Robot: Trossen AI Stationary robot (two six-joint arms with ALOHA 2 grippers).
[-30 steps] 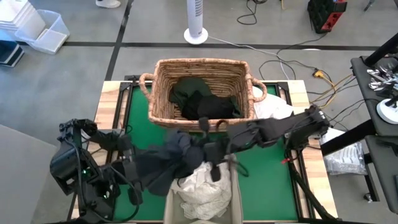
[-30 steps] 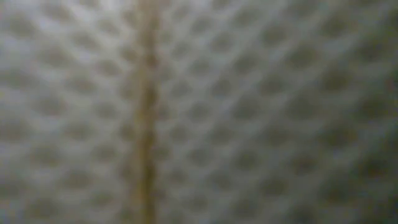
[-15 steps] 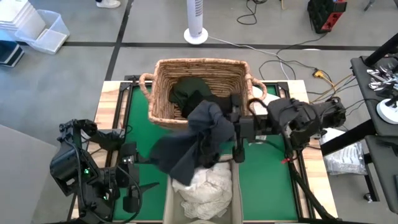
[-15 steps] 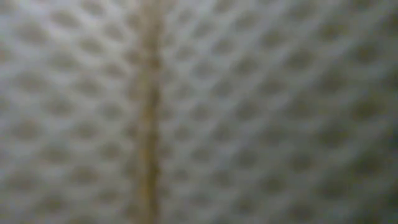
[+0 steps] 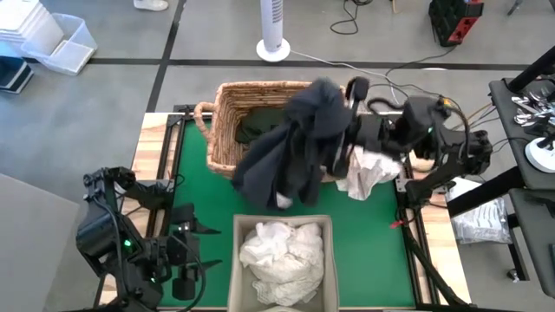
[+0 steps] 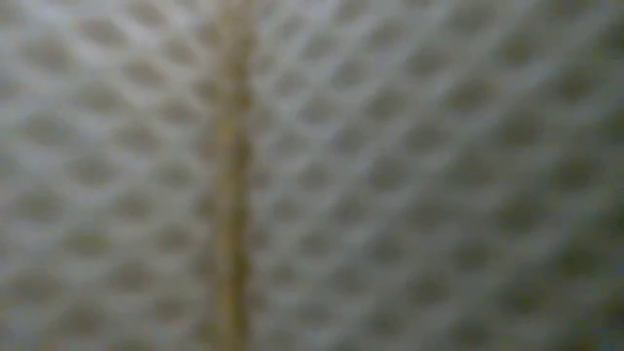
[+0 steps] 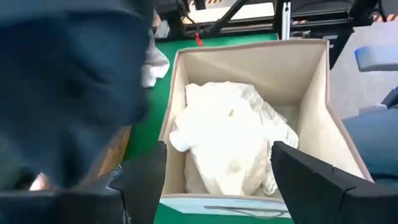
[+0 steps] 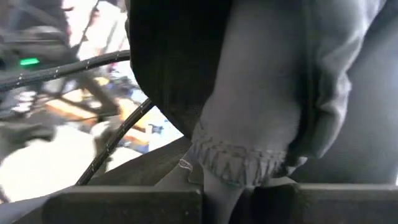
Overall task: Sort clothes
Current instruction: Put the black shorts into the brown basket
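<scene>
While it hangs in loose folds from the right gripper [image 5: 340, 111], the dark grey garment [image 5: 290, 147] is lifted above the near right part of the wicker basket [image 5: 227, 113], its lower end drooping down over the green mat [image 5: 364, 234] between the basket and the beige fabric bin [image 5: 283, 227]. The right gripper's fingers are clamped tight on the cloth, which fills the right wrist view [image 8: 267, 93] with dark fabric and a stitched hem. Inside the basket lie more dark clothes [image 5: 260, 123], black or dark green. Just beside the basket's right end, under the right arm, a white garment [image 5: 366, 172] lies crumpled on the mat. In the bin, at the table's near edge, sits a heap of white clothes [image 5: 282, 251], seen also in the left wrist view [image 7: 230, 140]. The left gripper [image 5: 192, 260] waits high above the near left corner of the table, its fingers [image 7: 311, 180] spread wide and holding nothing, pointed toward the bin. The low view shows only a blurred mesh-like weave close against the lens.
</scene>
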